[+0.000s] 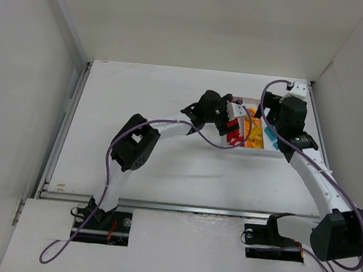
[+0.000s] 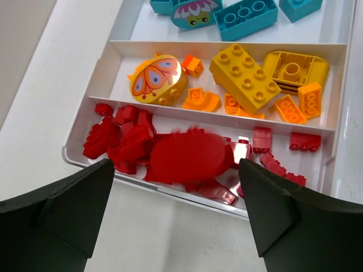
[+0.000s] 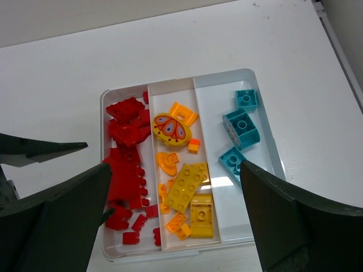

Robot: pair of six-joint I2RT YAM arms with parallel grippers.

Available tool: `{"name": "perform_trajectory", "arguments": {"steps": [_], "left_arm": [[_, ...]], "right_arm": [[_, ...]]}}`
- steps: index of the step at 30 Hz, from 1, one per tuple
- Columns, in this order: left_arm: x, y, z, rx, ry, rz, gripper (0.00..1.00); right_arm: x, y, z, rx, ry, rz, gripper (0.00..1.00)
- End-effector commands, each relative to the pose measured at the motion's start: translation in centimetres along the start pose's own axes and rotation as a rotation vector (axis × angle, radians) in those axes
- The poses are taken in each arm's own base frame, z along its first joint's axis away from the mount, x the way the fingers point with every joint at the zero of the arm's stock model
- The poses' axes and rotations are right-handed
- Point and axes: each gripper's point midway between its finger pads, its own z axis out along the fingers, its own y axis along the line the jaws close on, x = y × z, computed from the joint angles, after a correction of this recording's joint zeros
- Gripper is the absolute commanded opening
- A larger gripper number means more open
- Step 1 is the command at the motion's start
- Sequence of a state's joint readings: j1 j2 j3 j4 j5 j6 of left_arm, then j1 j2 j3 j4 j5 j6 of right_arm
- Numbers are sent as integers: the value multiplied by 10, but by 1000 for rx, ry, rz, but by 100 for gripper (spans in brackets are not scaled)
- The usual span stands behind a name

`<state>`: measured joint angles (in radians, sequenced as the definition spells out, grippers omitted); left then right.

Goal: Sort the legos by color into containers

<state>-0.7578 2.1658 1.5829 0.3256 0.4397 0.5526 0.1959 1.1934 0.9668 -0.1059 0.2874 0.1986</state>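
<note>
The white tray (image 3: 212, 130) has three side-by-side containers. Red legos (image 3: 125, 170) fill the left one, yellow and orange legos (image 3: 190, 184) the middle one, cyan legos (image 3: 241, 127) the right one. My left gripper (image 2: 176, 215) hangs open above the left rim of the tray (image 2: 74, 154), with nothing between its fingers. Just beyond it a blurred red oval lego (image 2: 187, 156) falls onto the red pile. My right gripper (image 3: 176, 221) stands wide open high over the tray and holds nothing. In the top view both grippers (image 1: 237, 120) (image 1: 271, 128) hover over the tray (image 1: 257, 151).
The tray sits at the back right of the white table (image 1: 146, 107), close to the right wall (image 1: 352, 94). A finger of the left gripper (image 3: 39, 150) reaches into the right wrist view from the left. A metal rail (image 1: 175, 206) runs along the table's near edge.
</note>
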Motion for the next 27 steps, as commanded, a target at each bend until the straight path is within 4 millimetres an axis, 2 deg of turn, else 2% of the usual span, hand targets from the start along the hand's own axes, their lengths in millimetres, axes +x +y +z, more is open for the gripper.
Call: {"name": "perform_trajectory", "arguments": {"steps": [1, 3, 7, 8, 10, 11, 13, 14, 16, 17, 18, 19, 20, 21, 22, 23, 24, 25, 26, 27], "left_arm": [[-50, 24, -5, -72, -120, 56, 90], [-53, 26, -10, -88, -131, 63, 100], [-75, 29, -27, -115, -189, 65, 100], [-94, 32, -36, -129, -227, 44, 100], [-114, 42, -51, -154, -270, 24, 100], [-127, 43, -64, -172, -295, 14, 100], [-124, 69, -87, -260, -287, -56, 100], [-123, 79, -98, -302, -284, -97, 100], [-104, 110, -135, -465, -236, -216, 100], [-93, 120, -148, -528, -205, -251, 100], [-76, 125, -165, -582, -145, -287, 100], [-51, 150, -192, -723, -80, -333, 100], [-35, 160, -209, -791, -35, -361, 100], [-19, 169, -226, -857, 10, -391, 100], [12, 180, -258, -934, 98, -437, 100], [26, 189, -281, -1016, 131, -481, 100], [41, 192, -299, -1061, 166, -514, 100], [54, 189, -320, -1097, 199, -544, 100], [69, 198, -350, -1160, 215, -563, 100], [77, 197, -365, -1189, 220, -581, 100]], "right_arm": [[-22, -4, -3, -1, -49, -14, 100], [-27, -4, -4, -3, -57, -24, 100], [-34, -5, -8, 5, -66, -21, 100], [-37, -9, -12, 22, -75, -19, 100], [-48, -14, -19, 49, -109, -9, 100], [-52, -19, -25, 71, -122, -5, 100], [-61, -30, -32, 127, -154, 17, 100], [-59, -46, -35, 201, -163, 21, 100], [-60, -60, -42, 274, -179, 47, 100], [-53, -78, -45, 355, -162, 43, 100], [-49, -86, -46, 383, -148, 39, 100], [-49, -93, -47, 404, -138, 47, 100], [-44, -102, -49, 430, -118, 54, 100], [-39, -121, -52, 476, -88, 66, 100], [-35, -129, -53, 497, -73, 88, 100], [-32, -138, -54, 512, -57, 103, 100], [-31, -150, -58, 520, -51, 122, 100], [-30, -152, -62, 515, -59, 144, 100], [-28, -154, -65, 511, -65, 162, 100], [-25, -152, -66, 500, -61, 162, 100]]}}
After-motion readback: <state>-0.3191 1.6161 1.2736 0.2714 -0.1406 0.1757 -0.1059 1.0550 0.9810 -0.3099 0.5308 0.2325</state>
